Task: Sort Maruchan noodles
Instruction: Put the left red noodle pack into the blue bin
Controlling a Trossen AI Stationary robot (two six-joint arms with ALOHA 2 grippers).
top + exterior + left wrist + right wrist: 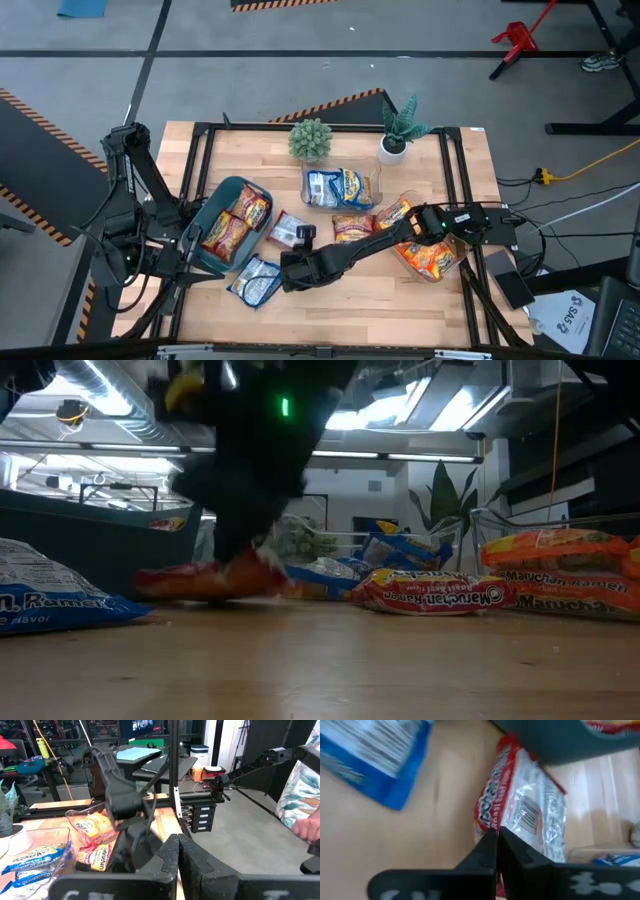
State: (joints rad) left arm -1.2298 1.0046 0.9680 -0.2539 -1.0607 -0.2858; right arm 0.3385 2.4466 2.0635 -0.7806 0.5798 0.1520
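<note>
Low view, right gripper (pixel 235 565) blurred (fingers pressed together), red packet (pixel 520 815) half-hidden

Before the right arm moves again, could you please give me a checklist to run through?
1. Right tool shut: ok, its fingers are together at the edge of the red-brown packet.
2. Packet actually pinched: cannot tell, the fingers hide the contact.
3. Teal bin nearby: ok, it sits right beside that packet and already holds packets.
4. Blue packet clear of the grasp: ok, it lies apart on the table.
5. Left tool out of the way: ok, it is shut, at the bin's far side near the table's left edge.
</note>
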